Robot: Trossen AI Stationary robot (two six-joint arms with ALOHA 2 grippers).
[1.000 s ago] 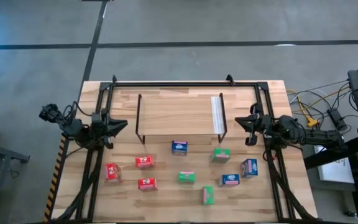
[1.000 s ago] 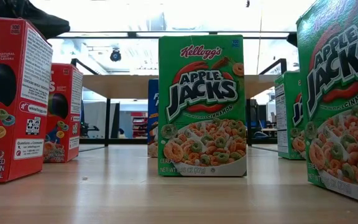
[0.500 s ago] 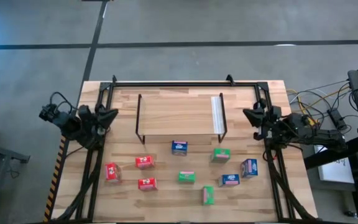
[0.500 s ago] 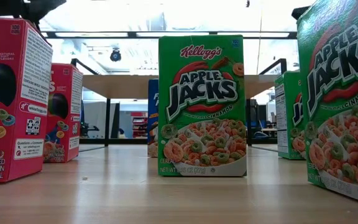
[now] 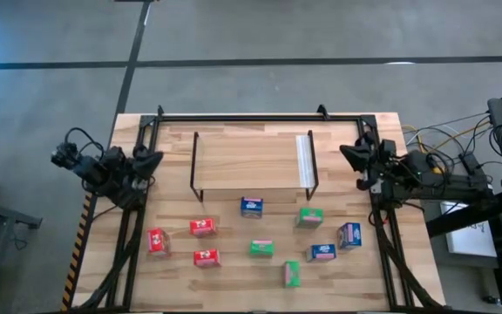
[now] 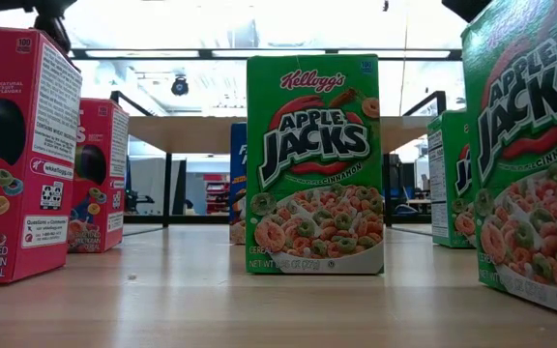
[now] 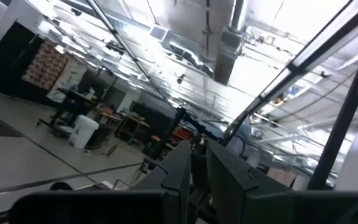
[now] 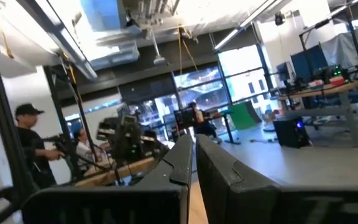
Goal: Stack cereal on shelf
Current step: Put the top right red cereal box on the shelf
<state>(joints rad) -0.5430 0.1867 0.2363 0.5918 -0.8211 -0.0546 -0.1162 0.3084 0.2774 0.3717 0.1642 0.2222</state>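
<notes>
Nine small cereal boxes stand on their bases on the table in front of the shelf (image 5: 251, 161). Three are red (image 5: 201, 228), three green (image 5: 261, 249) and three blue (image 5: 251, 206). The low view shows a green box (image 6: 314, 164) in the middle, red boxes (image 6: 17, 155) at the left and the shelf (image 6: 269, 133) behind. My left gripper (image 5: 151, 160) hangs shut over the table's left edge beside the shelf. My right gripper (image 5: 351, 155) is shut over the right edge. Both wrist views point up into the room, with the fingers (image 7: 179, 177) (image 8: 182, 165) close together.
A bigger black frame (image 5: 242, 116) runs round the table's far and side edges. Cables and equipment (image 5: 460, 161) lie off the table's right side. People stand in the room beyond (image 8: 30, 146). Bare wood lies between the boxes and the near edge (image 5: 234, 292).
Both grippers have risen and swung toward the table's far edge, tipping upward. In the low view, the dark arm at the top left has drawn up almost out of the picture. The boxes have stayed in place.
</notes>
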